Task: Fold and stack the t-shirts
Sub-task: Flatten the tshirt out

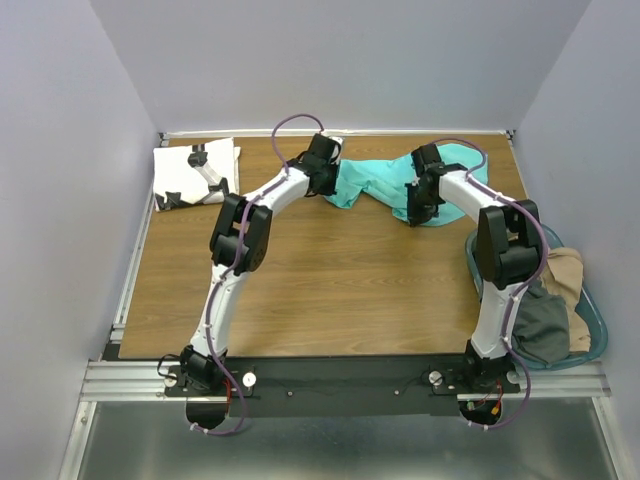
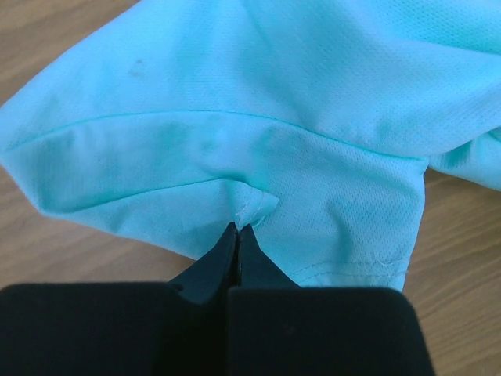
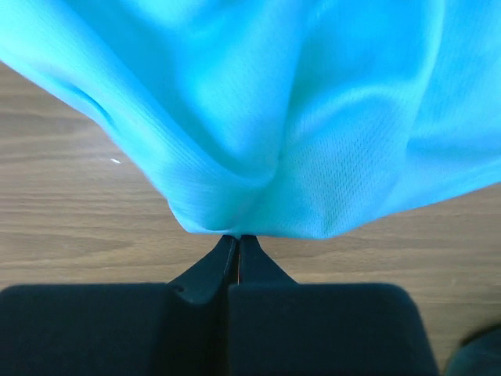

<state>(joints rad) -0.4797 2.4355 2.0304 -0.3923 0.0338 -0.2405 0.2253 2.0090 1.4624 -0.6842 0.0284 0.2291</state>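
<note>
While end effectors (image 2: 237,229) (image 3: 237,237) pinch — t-shirt (image 1: 372,181) edges bunch.

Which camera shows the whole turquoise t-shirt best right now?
The top external view: the turquoise t-shirt lies crumpled across the far side of the table, almost wholly visible. The left wrist view shows only a hemmed edge pinched in the left hand; the right wrist view only a bunched fold at the right hand.

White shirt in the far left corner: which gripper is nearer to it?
Left. The left gripper pinches the turquoise shirt to the right of the white shirt; the right gripper holds the same shirt farther right.
</note>
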